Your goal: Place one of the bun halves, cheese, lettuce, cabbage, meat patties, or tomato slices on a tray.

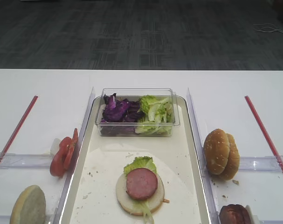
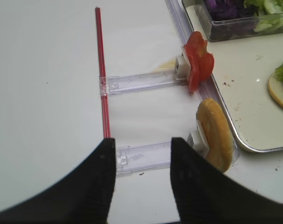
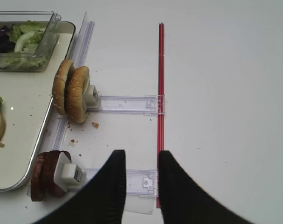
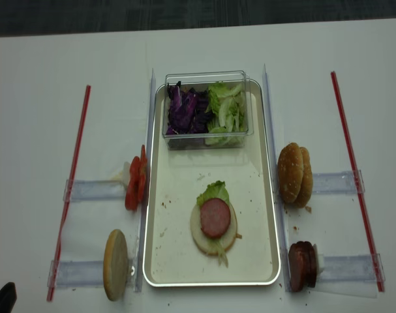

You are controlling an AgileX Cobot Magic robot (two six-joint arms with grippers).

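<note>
The tray (image 4: 263, 195) is lying lengthwise down the middle of the white tabletop (image 4: 54, 65) in the realsense view, its bare surface speckled with crumbs. At its upper end a clear plastic box (image 4: 207, 78) is sitting inside the rim, holding dark purple cabbage (image 4: 184, 111) in its left half and pale green lettuce (image 4: 227, 114) in its right half, the two touching in the middle. Lower in the tray a flat pale bun half (image 4: 199, 236) is lying with a green leaf (image 4: 213, 191) on it and one meat patty (image 4: 215, 218) resting on top. Outside the tray, at the left of the frame, the tomato slices (image 4: 135, 186) are standing on edge in a clear holder (image 4: 93, 190), and below them another bun half (image 4: 115, 264) is standing on edge. At the right of the frame two sesame bun halves (image 4: 294, 175) are standing on edge together just beside the rim, and below them more meat patties (image 4: 301, 266) are standing the same way. In the right wrist view the right gripper (image 3: 141, 161) is hovering over the tabletop at the bottom of the frame, its jaws a narrow gap apart and holding nothing. In the left wrist view the left gripper (image 2: 143, 149) is hanging over the tabletop, jaws apart and empty.
</note>
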